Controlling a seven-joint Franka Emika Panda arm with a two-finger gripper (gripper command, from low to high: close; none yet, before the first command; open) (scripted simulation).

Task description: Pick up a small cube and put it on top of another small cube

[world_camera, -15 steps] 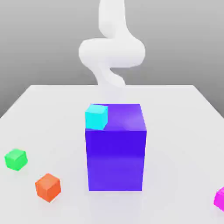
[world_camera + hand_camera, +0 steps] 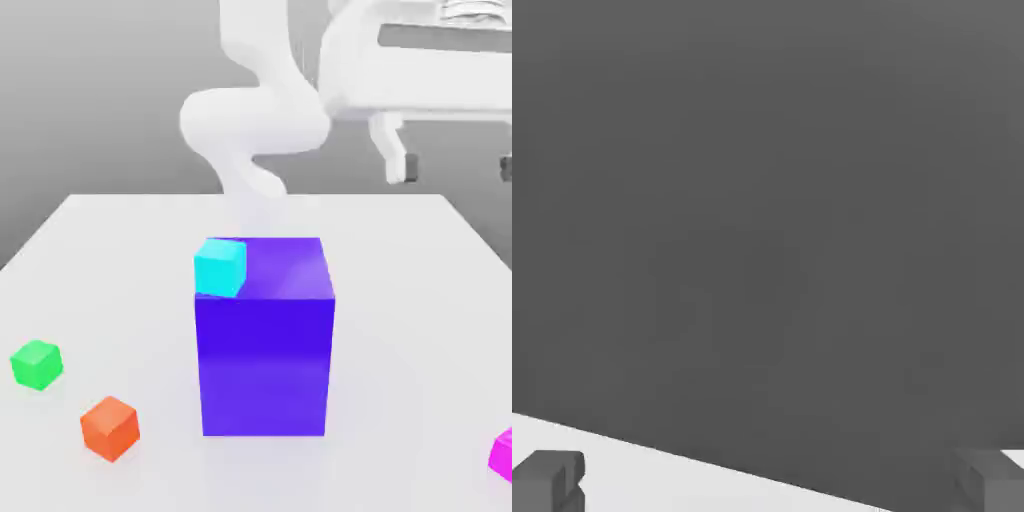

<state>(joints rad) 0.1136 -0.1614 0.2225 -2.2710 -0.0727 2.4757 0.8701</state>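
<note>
the tool [image 2: 455, 165] hangs high with jaws spread, gripping nothing. the small bright magenta cube [image 2: 503, 452] rests on the white surface [image 2: 120, 250], far below (near the exterior view's right edge).

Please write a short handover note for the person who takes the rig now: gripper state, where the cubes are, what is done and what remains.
Gripper: open, empty, high above the table's right side in the exterior view.
Magenta cube: on the table at the exterior view's right edge, untouched.
Cyan cube: on the big blue-purple block, at its left corner.
Green cube and orange cube: on the table at the left.
Done: nothing stacked yet.
Left: grasp the magenta cube, stack it on another small cube.
</note>
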